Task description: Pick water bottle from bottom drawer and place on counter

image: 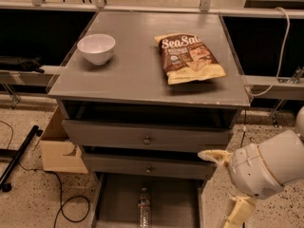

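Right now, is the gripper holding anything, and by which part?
Nothing. The gripper is open, right of the bottom drawer, where the water bottle lies untouched.
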`<state>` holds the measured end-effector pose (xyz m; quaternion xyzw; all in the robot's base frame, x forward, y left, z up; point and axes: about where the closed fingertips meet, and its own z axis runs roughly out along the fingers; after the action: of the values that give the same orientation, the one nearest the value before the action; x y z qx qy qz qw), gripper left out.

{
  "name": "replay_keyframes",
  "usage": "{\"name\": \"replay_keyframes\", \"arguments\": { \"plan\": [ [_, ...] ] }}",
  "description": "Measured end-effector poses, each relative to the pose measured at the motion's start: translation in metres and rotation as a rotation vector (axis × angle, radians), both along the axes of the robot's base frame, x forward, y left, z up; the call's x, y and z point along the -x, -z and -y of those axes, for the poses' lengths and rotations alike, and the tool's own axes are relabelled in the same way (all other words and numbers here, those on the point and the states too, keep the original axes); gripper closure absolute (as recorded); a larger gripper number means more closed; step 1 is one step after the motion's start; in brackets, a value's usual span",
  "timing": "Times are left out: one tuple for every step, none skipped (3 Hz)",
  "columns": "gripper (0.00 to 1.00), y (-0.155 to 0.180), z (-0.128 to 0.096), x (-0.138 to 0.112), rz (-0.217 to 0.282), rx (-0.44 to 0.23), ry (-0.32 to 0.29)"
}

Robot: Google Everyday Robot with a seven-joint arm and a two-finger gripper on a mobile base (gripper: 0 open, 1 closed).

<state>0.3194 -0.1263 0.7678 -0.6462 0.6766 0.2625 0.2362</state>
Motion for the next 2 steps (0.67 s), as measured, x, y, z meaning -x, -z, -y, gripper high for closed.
{"name": "replay_keyframes", "arguments": {
  "plan": [
    [0.00, 0.036, 0.000, -0.007, -0.093, 0.022, 0.034],
    [0.00, 0.066, 0.003, -0.009, -0.158, 0.019, 0.069]
  ]
}}
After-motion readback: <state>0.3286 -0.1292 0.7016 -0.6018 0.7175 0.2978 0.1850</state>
